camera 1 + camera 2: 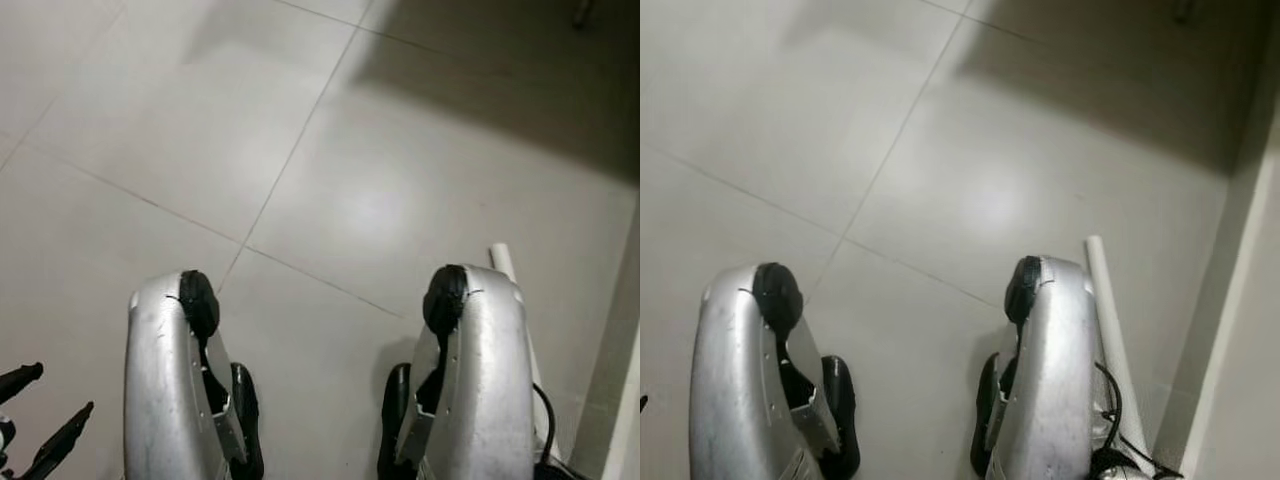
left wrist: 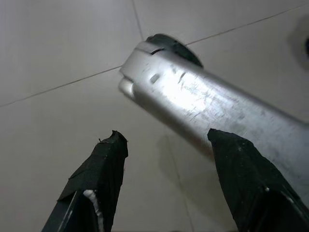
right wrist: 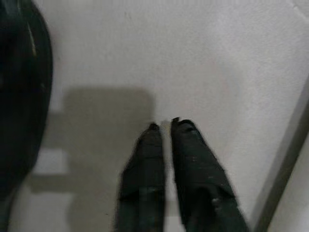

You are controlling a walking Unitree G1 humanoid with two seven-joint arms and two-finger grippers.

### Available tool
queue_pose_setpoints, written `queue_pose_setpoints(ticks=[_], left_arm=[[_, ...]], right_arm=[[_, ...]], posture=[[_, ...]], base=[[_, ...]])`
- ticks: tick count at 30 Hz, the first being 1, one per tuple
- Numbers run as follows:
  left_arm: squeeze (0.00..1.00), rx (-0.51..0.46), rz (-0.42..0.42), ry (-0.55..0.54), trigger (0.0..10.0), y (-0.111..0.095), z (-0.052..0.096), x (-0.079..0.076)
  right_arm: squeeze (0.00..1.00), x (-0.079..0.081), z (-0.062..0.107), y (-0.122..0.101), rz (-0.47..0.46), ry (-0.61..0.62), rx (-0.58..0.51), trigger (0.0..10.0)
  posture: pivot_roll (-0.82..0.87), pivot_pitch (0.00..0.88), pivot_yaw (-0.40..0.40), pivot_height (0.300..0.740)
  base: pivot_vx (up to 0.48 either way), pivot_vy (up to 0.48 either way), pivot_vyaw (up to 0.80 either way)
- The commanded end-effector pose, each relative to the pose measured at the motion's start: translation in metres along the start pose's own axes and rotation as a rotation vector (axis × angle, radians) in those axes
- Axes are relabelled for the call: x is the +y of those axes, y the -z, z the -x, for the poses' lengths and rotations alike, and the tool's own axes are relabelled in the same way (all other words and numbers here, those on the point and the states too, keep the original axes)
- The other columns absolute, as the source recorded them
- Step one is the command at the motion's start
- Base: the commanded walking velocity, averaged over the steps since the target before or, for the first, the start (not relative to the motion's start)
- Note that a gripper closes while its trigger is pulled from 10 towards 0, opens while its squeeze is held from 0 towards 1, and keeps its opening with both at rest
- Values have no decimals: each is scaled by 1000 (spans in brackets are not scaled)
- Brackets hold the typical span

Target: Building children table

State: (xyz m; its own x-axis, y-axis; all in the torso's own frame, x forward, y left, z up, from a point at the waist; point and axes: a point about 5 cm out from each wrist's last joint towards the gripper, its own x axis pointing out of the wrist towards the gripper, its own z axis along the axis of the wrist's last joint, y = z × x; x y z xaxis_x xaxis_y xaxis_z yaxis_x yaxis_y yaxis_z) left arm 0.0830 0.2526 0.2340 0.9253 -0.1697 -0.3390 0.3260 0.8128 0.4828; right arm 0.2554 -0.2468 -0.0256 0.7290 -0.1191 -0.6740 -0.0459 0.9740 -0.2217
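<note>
**White tube on the floor, by the wall**

White tube (image 1: 1112, 330) lying flat on the pale tiled floor (image 1: 380, 200), just beside the right silver limb (image 1: 1055, 380) and near the wall (image 1: 1245, 330). Left pincer (image 1: 58, 390) released, fingers spread wide, hanging low beside the left silver limb (image 1: 160, 390). Right pincer (image 3: 166, 124) clenched on nothing, tips nearly touching, pointing down at bare tile.
</note>
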Motion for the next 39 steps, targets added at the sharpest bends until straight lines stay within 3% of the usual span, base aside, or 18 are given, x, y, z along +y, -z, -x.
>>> queue_pose_setpoints(ticks=[1,4,7,9,12,14,15,16,19,23,25,29,35,39], left_arm=[[0,23,22,12,10000,5,0,-3],[0,19,27,14,10000,5,-1,-4],[0,19,31,16,10000,5,-1,-5],[0,18,32,17,10000,5,-1,-5],[0,16,35,17,10000,6,-2,-6],[0,10,38,12,10000,6,-5,-7],[0,10,38,12,10000,6,-5,-7],[0,4,39,9,10000,6,-7,-8],[0,-19,43,-5,10000,4,-15,-9],[0,-26,43,-9,10000,4,-17,-9],[0,-51,47,-32,10000,4,-23,-8],[0,-80,55,-55,10000,6,-34,-9],[0,-117,70,-75,10000,7,-46,-11],[0,-175,92,-110,10000,7,-69,-13]], right_arm=[[1000,58,-4,-34,-22,-151,-162,10000],[1000,51,-4,-45,10,-91,-232,10000],[1000,33,-1,-53,99,58,-315,10000],[1000,24,0,-56,107,130,-339,10000],[1000,10,2,-63,49,212,-378,10000],[1000,9,3,-88,-112,193,-444,10000],[1000,9,3,-88,-112,193,-444,10000],[1000,13,4,-106,-185,158,-492,10000],[1000,31,10,-155,-271,43,-610,10000],[1000,36,12,-167,-282,22,-638,10000],[1000,45,20,-196,-288,-22,-704,10000],[1000,47,23,-212,-274,-30,-722,10000],[1000,34,27,-214,-251,37,-762,10000],[1000,15,35,-227,-276,100,-817,10000]], posture=[[308,544,116,300],[307,543,115,300],[305,539,114,300],[305,539,114,300],[300,532,110,300],[291,519,106,300],[291,519,106,300],[282,508,101,300],[268,490,88,300],[266,488,85,300],[243,445,48,300],[228,416,31,310],[191,352,4,330],[152,282,-21,350]], base=[[0,0,0],[0,0,0],[0,0,0],[0,0,0],[0,0,0],[0,0,0],[0,0,0],[0,0,0],[0,0,0],[0,0,0],[0,0,0],[0,0,0],[0,0,0],[0,0,0]])
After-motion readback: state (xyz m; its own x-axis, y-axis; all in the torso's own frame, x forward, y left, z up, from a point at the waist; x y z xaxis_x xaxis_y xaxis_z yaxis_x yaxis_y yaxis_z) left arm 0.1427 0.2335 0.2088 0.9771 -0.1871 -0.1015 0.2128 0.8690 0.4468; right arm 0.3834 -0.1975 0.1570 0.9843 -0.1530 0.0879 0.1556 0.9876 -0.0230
